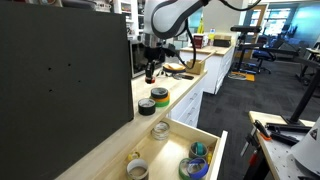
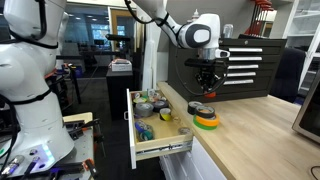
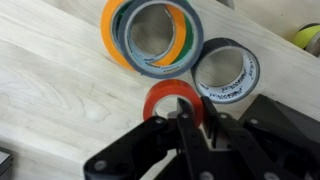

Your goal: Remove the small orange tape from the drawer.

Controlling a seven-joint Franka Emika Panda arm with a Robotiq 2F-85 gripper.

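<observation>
My gripper is shut on the wall of the small orange tape, a thin orange-red ring, with one finger inside the ring and one outside. It holds the ring well above the pale wood counter, above other rolls. In both exterior views the gripper hangs over the counter, beside and beyond the open drawer. The ring itself shows as a small red band at the gripper tip in the exterior views.
A stack of larger orange, grey and green rolls and a black roll lie on the counter under the gripper. The drawer holds a clear roll, a blue and green roll and other items. A dark cabinet stands on the counter.
</observation>
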